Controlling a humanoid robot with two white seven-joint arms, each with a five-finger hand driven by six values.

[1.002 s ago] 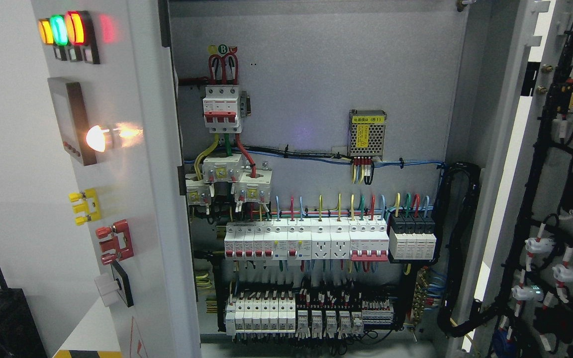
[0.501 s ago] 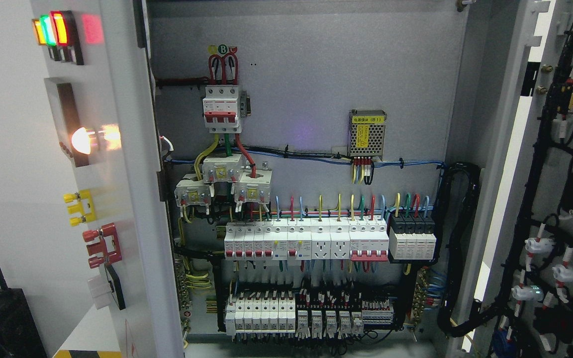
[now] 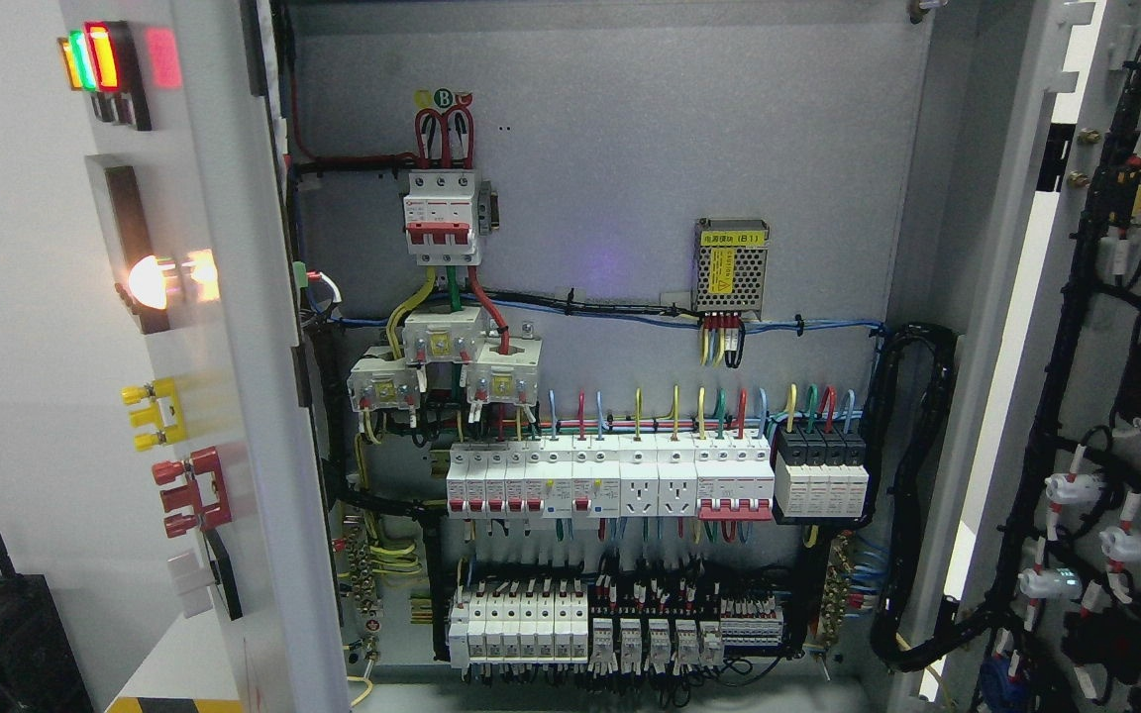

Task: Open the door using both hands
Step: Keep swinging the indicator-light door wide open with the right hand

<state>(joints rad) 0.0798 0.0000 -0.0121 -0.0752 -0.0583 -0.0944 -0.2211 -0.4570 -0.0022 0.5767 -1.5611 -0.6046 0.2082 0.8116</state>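
The grey metal electrical cabinet point(image 3: 610, 129) stands open, and neither robot hand nor arm shows in the head view, so the state of the fingers cannot be told.

The left grey door point(image 3: 224, 416) is swung out and seen almost edge-on at the picture's left. On its outer face there are three lit indicator lamps, yellow, green and red point(image 3: 87, 57), at the top, below them a glowing white round lamp point(image 3: 148, 280), then a yellow terminal block point(image 3: 155, 413), a red terminal block point(image 3: 192, 491) and a black-and-white switch point(image 3: 204, 582) near the bottom. The right grey door point(image 3: 1001, 327) is also swung out, at the picture's right, and its inner side carries black cable bundles point(image 3: 1066, 396) with small white connectors point(image 3: 1071, 487).

Between the two doors the inside back panel is mostly visible. A white three-pole breaker with red levers point(image 3: 442, 216) sits high on the left with red wires looping above it. To its right there is a small perforated metal power supply with a yellow label point(image 3: 731, 265). Lower, a row of white circuit breakers point(image 3: 610, 480) runs across the middle, with coloured wires going up from it, and one more row of white modules point(image 3: 521, 624) stands under it. A thick black cable loom point(image 3: 912, 475) hangs down at the right side of the panel.
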